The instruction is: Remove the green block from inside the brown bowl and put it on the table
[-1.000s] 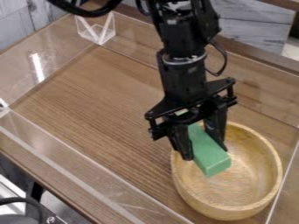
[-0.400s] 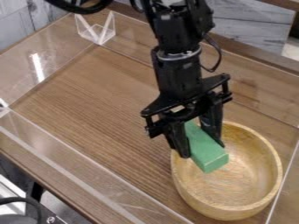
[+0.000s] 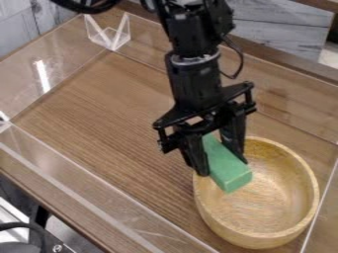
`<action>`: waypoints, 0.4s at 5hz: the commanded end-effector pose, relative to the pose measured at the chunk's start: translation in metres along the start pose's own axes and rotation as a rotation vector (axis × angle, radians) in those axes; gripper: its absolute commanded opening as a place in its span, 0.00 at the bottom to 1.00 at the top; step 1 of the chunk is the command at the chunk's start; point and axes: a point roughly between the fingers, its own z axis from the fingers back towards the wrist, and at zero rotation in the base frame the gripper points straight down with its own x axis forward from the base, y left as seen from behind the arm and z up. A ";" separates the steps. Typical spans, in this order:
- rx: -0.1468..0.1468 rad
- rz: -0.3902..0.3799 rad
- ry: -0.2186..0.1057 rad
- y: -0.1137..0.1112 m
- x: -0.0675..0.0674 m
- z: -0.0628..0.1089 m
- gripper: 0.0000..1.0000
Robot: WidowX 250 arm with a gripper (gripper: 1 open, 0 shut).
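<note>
We see the fingers (image 3: 215, 156) pinching the green block (image 3: 226, 169) from both sides. The block is bright green, tilted, over the far-left rim of the brown bowl (image 3: 271, 212).

The block (image 3: 226, 169) sits over the bowl's (image 3: 284, 229) left rim, seemingly lifted off the bowl floor.

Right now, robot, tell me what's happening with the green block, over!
Fingers closed on the green block. Block tilted, lifted over the far-left rim of the brown bowl, not yet on the table. Nothing in the way.
</note>
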 end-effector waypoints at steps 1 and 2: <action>-0.063 -0.010 -0.014 -0.007 0.004 0.018 0.00; -0.061 -0.002 -0.005 -0.003 0.008 0.020 0.00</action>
